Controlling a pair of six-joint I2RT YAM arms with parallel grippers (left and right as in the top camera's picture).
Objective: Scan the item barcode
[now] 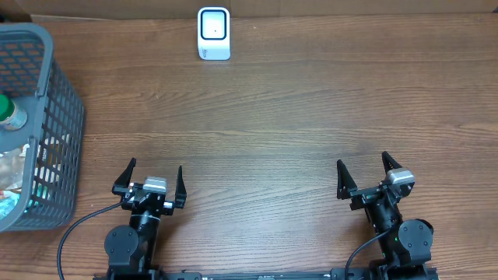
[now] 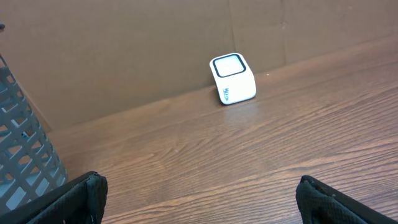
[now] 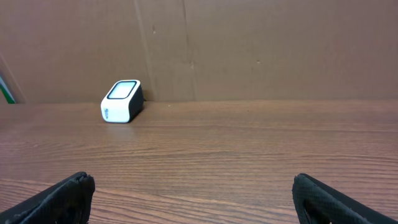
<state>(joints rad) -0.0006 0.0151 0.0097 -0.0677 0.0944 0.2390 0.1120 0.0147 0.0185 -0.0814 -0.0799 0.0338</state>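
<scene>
We count two grippers, one scanner, one basket and one desk (image 1: 272, 117) carrying them all. The left gripper (image 1: 156, 166) sits at the near edge of the desk, towards the left, its jaws spread wide with nothing between them. The right gripper (image 1: 362, 159) sits at the near edge towards the right, just as wide apart and just as empty. The single white scanner (image 1: 214, 33) stands at the far edge of the desk, against the cardboard wall (image 3: 249, 50), well apart from both grippers and with its dark-rimmed window facing up. The one grey basket (image 1: 66, 148) stands at the left edge, near the left gripper. Inside it we make out one green-capped bottle (image 1: 8, 111) and some wrapped goods (image 1: 14, 159), too jumbled for us to count.
</scene>
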